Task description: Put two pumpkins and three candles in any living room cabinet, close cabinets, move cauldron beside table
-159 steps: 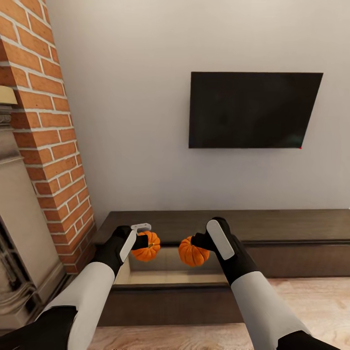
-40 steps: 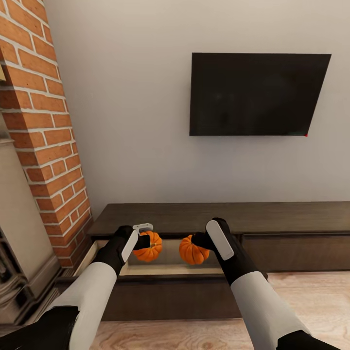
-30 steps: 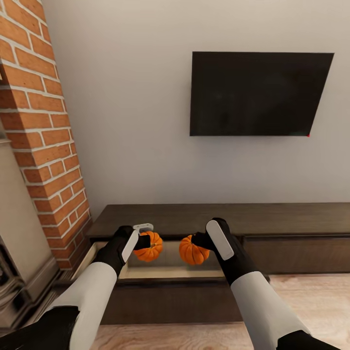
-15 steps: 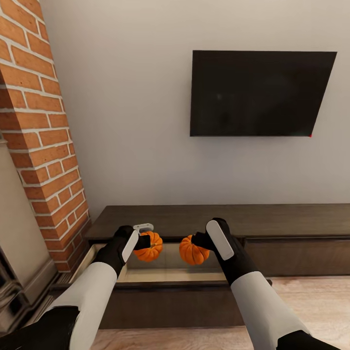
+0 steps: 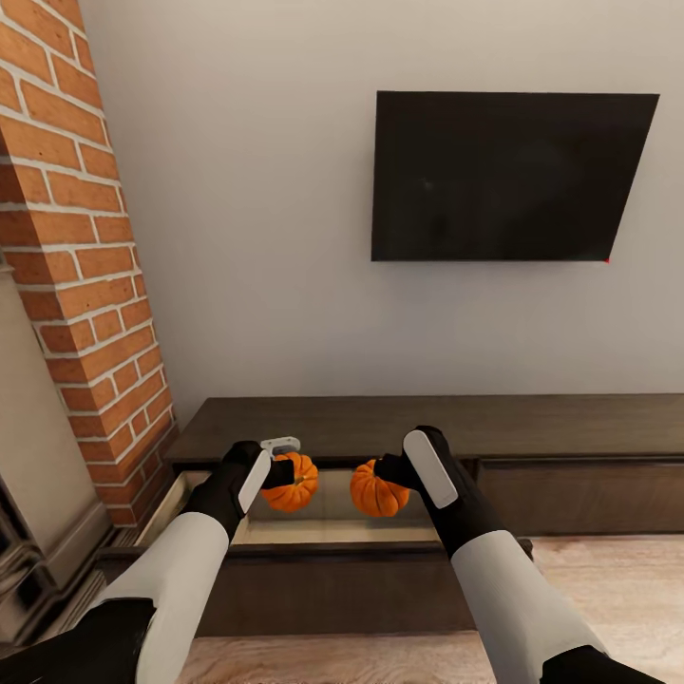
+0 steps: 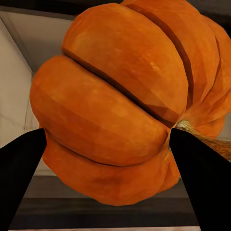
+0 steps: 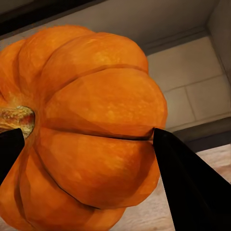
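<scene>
Meanwhile, little among the task's things has altered over the last second: the television and wall have slid slightly in the head view, which is the camera shifting, not the furniture.

At about 9 o'clock stands the brick chimney column (image 5: 76,237). Below it, near 7 o'clock, the left gripper (image 5: 281,472) is clamped on the left pumpkin (image 5: 294,482); in the left wrist view its dark fingers (image 6: 19,173) press both flanks of that pumpkin (image 6: 115,110).

Just beside it, toward 6 o'clock, the right gripper (image 5: 385,472) grips the right pumpkin (image 5: 378,489), and the right wrist view shows a finger (image 7: 190,178) against the ribbed skin (image 7: 91,130).

Both pumpkins hang as before over the pulled-out drawer (image 5: 323,518) of the cabinet (image 5: 427,427), its pale inside showing beneath them.

At 1 o'clock the television (image 5: 513,176) hangs on the wall.

Judging from this, the robot has finished lining up, and lowering and releasing both pumpkins into the drawer looks like the step in hand. No candles have been stowed in the visible part of the drawer.
</scene>
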